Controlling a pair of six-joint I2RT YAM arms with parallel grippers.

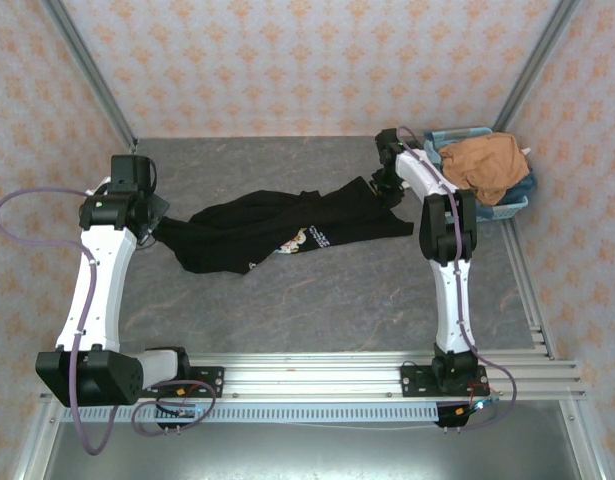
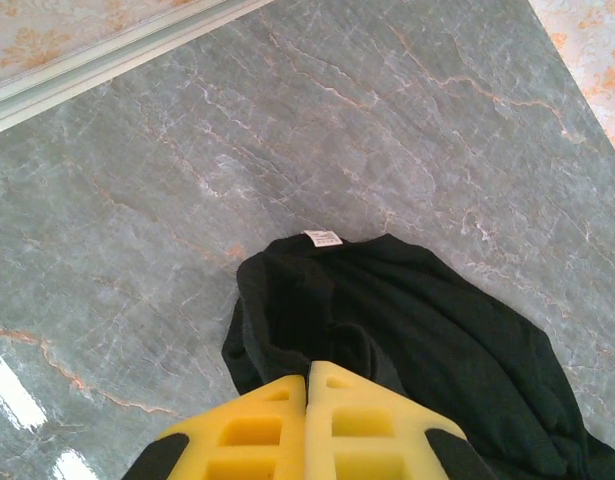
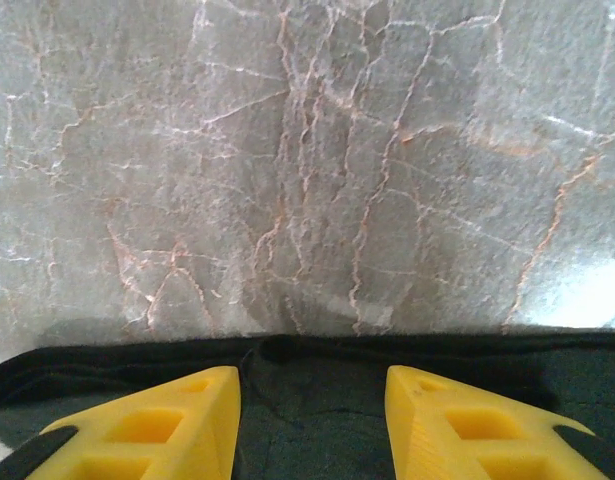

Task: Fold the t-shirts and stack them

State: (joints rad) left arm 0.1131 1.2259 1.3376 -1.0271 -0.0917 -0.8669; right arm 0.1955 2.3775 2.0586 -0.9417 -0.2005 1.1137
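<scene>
The black t-shirt (image 1: 277, 230) lies crumpled and stretched across the middle of the table, its pink print and white script (image 1: 299, 240) facing up. My left gripper (image 1: 157, 222) is at the shirt's left end. In the left wrist view its yellow fingers (image 2: 308, 372) are pressed together on a bunched fold of the black cloth (image 2: 417, 330), near the white neck label (image 2: 324, 238). My right gripper (image 1: 387, 190) is at the shirt's far right end. Its jaws (image 3: 312, 385) stand apart over the edge of the black cloth (image 3: 317, 425). The orange-tan t-shirt (image 1: 485, 163) lies heaped in the basket.
The light-blue basket (image 1: 509, 212) stands at the back right corner by the wall. Grey marble tabletop (image 1: 327, 300) lies bare in front of the shirt. A metal rail (image 1: 387, 375) runs along the near edge, and patterned walls close in the sides and back.
</scene>
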